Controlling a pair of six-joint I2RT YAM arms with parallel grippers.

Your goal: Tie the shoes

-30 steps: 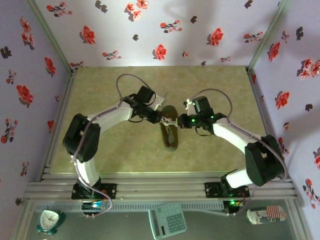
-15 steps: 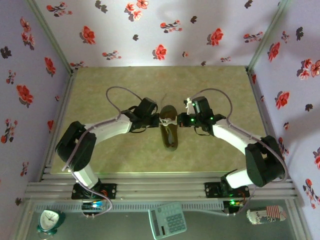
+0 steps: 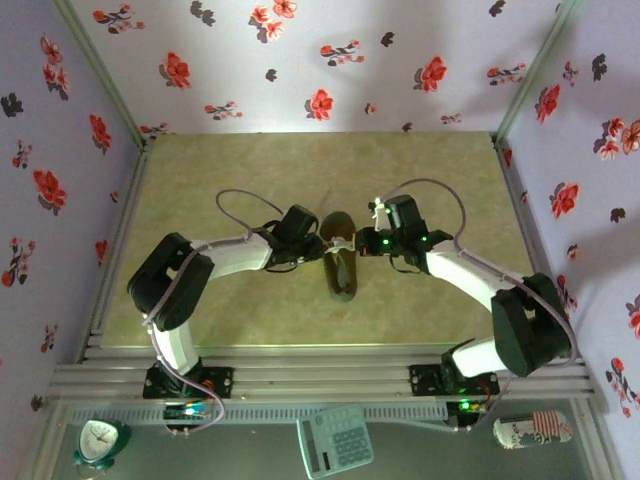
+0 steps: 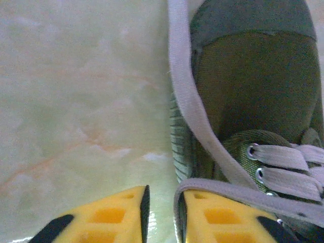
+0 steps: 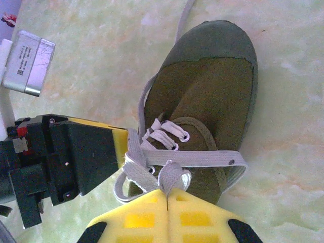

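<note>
Nearest the bases, both arms bend inward and meet over the middle of the table (image 3: 200, 180), one on each side of the shoe (image 3: 341, 272), which lies lengthways with its dark opening toward the arms and its toe toward the far wall. The right gripper (image 5: 167, 195) is clamped tight, fingers pressed together on a fold of white lace (image 5: 171, 176) just above the eyelets, and that looks like a solid hold. The left gripper (image 4: 163, 192) is looser: its jaws stand a narrow slit apart with bare table showing through, and a strand lies draped across one finger (image 4: 217, 210) rather than pinched. Beyond it, a long loose strand runs up the shoe's flank toward the toe. Here's the worry: if the left arm draws back now, that draped strand could slide off and the loop go slack. It could also catch on the finger and drag this light shoe sideways. A hard pull from the right alone might spin it too.
</note>
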